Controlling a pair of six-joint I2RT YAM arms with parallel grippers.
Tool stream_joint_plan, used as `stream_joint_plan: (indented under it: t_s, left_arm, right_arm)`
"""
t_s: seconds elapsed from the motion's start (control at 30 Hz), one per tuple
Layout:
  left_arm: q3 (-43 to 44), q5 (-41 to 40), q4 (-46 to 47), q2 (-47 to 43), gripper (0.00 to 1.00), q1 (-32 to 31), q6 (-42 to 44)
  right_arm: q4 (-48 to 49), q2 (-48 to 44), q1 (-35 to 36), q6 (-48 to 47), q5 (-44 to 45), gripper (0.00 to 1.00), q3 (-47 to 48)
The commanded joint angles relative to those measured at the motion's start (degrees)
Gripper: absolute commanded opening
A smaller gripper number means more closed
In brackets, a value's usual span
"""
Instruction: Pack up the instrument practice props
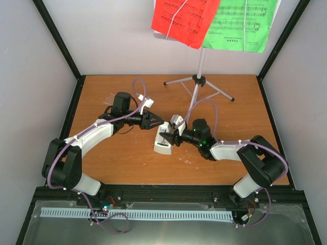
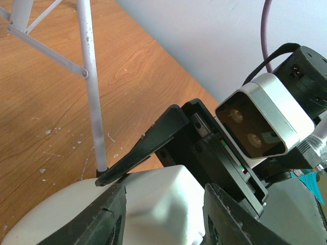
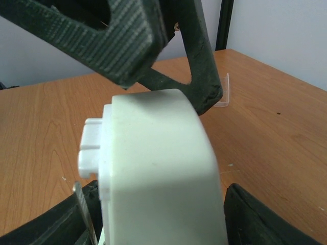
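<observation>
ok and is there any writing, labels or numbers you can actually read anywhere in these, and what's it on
Nothing can be read in any view.
red page: printed music with some text, too small to read.
green page: staves with a few lines of text near the lower edge, too small to read.
metronome: no label or number on the faces that show.

Arms: stretched inward from lower corners.
Left gripper point(image 1: 159, 122): centre frame, jaws part-spread, contact unclear.
Right gripper point(image 1: 165, 139): centre frame, clamped on metronome point(image 1: 162, 147).
</observation>
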Motion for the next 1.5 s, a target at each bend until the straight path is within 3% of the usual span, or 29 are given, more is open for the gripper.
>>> stream_joint_plan:
  t_s: [0.0,0.83,0.93,1.0,1.03,1.1,1.2,1.23,1.47]
  left_arm:
    - [2.36,1.54,-0.19,0.45,0.43,-0.52,1.48]
    - [2.54,1.36,-0.41,0.89,0.43,-0.66,1.12]
    - [2.61,1.05,-0.53,0.75,0.43,-0.61,1.11]
    - [2.63,-0.50,-0.76,0.26,0.43,-0.60,1.24]
    - [2.63,-1.78,-1.01,-0.25,0.45,-0.61,1.41]
    - [2.79,-5.89,-1.72,-1.89,0.59,-0.61,2.12]
    - [2.53,-12.52,-2.13,-5.54,0.91,-0.61,3.32]
    - [2.04,-14.87,-1.91,-7.17,0.96,-0.61,3.47]
    - [-8.53,-22.31,7.88,-20.71,0.99,-0.68,-3.70]
  right_arm:
    - [-0.13,1.52,-0.80,2.00,-0.79,0.63,1.88]
    - [-5.26,3.76,-2.44,4.34,-3.33,0.63,6.92]
    - [-5.96,3.73,-2.42,4.28,-3.87,0.69,7.37]
    - [-6.02,3.23,-2.43,4.24,-4.19,0.82,7.31]
    - [-6.09,2.73,-2.42,4.25,-4.44,0.88,7.18]
    - [-6.52,0.86,-2.44,4.29,-4.85,0.97,6.71]
    - [-7.38,-4.24,-2.45,4.22,-4.65,1.00,5.14]
    - [-7.70,-6.12,-2.43,4.26,-4.11,1.00,4.31]
    - [-12.79,-23.53,-2.72,4.95,2.77,1.00,-2.05]
